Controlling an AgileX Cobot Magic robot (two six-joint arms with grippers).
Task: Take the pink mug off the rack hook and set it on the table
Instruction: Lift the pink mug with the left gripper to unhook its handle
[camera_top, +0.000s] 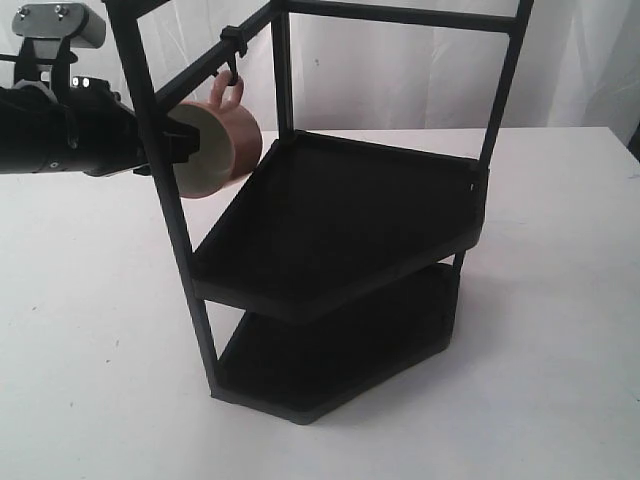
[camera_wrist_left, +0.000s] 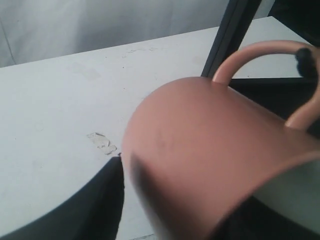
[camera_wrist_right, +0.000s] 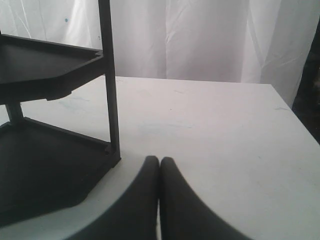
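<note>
Pink mug: the pink mug (camera_top: 225, 150) hangs in the air on the rack's left side, above the far-left part of the table and clear of the tabletop. It lies on its side, with the cream mouth turned toward the table's left edge and the base toward the upper shelf.
Handle: the loop handle (camera_top: 227, 93) is uppermost and passes around the rack hook (camera_top: 232, 73). In the left wrist view the hook's black tip sits inside the loop.
Hook mount: the hook hangs from a clamp block (camera_top: 232, 40) on a slanted bar (camera_top: 190, 72).
Left claw: the left gripper (camera_top: 182, 140) is at the mug's mouth. Its jaws are apart and straddle the mug's wall. One dark finger (camera_wrist_left: 75, 210) lies along the outer pink wall and a second dark shape shows at the mouth. I cannot tell whether they pinch the wall.
Left arm: the black left arm (camera_top: 60, 130) reaches in level from the table's left edge.
Rack: the rack (camera_top: 183, 250) stands mid-table. Its upper shelf (camera_top: 340, 220) and lower shelf (camera_top: 330, 370) are both bare.
Right claw: the right gripper (camera_wrist_right: 159, 161) has its fingers pressed together with nothing between them. It is well above the table, away from the rack. It does not show in the exterior view.
Table: the table (camera_top: 90, 350) is plain white, and its far edge meets a white curtain (camera_top: 400, 80).
</note>
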